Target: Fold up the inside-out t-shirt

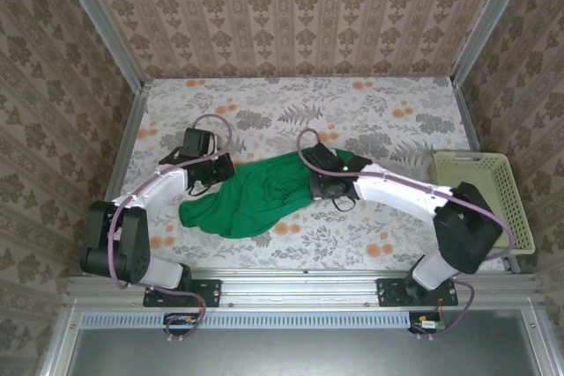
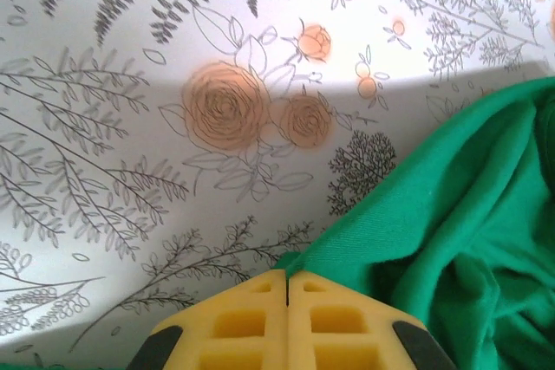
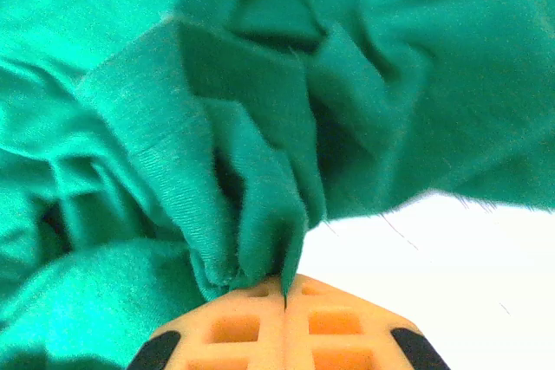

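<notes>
Judging by its deep wrinkles and slack folds, the inside-out t-shirt [image 1: 251, 204] is taken to be light, soft and limp. It is expected to sag, drape and bunch wherever it is not supported, and nothing in it is thought fragile or slippery. Hold is best taken at hems, seams or doubled edges, at two places well apart on opposite sides, so that the cloth can be drawn flat between them. The garment is seen as plain bright green cloth with no print, gathered into a loose, crumpled heap. It lies on the flower-patterned tabletop [image 1: 370, 103], nearer the near edge than the far edge and about midway between the left and right edges. The left tool [image 2: 287, 288] is closed, its yellow pads pressed together on a thin corner of the shirt's edge at the left side of the heap. The right tool [image 3: 285, 296] is likewise closed, with a bunched fold beside a stitched band pinched between its pads at the right side of the heap.
</notes>
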Controlling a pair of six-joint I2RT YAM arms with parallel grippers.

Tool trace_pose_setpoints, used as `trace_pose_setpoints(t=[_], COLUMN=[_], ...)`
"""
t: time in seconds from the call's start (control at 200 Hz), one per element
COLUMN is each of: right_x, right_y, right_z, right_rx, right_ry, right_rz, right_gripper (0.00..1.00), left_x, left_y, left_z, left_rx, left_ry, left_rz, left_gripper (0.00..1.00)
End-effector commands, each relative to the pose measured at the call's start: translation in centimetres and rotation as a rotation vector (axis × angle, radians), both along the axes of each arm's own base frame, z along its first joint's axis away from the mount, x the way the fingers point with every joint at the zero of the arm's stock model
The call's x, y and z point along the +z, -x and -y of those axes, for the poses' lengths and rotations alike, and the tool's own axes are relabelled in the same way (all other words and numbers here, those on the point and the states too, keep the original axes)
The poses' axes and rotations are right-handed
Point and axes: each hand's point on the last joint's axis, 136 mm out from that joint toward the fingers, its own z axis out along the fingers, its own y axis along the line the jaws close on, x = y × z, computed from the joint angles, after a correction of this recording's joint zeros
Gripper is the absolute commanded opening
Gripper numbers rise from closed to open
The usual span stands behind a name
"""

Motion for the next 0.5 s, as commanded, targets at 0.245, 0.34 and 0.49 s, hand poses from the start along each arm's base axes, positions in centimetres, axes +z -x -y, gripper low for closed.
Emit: trace_pose_setpoints(t=[0.245,0.34,0.49], right_x=[-1.6,0.0,3.5], right_y=[2.0,1.8,1.3], right_z=[3.5,4.5,4.2], right_rx=[-0.14,-0.132,-0.075], right_ry=[0.037,0.09,0.052], right_rz=[-0.003,0.034,0.122], right_gripper=[0.38,0.57,0.63], left_x=[2.1,2.9,4.0], left_y=[-0.2,1.8,4.8], left_z=[0.8,1.5,4.7], left_rx=[-0.044,-0.078,-0.15], left_ry=[-0.129,-0.217,-0.234], left_rz=[0.018,0.037,0.092], left_gripper=[0.2,0.43,0.57])
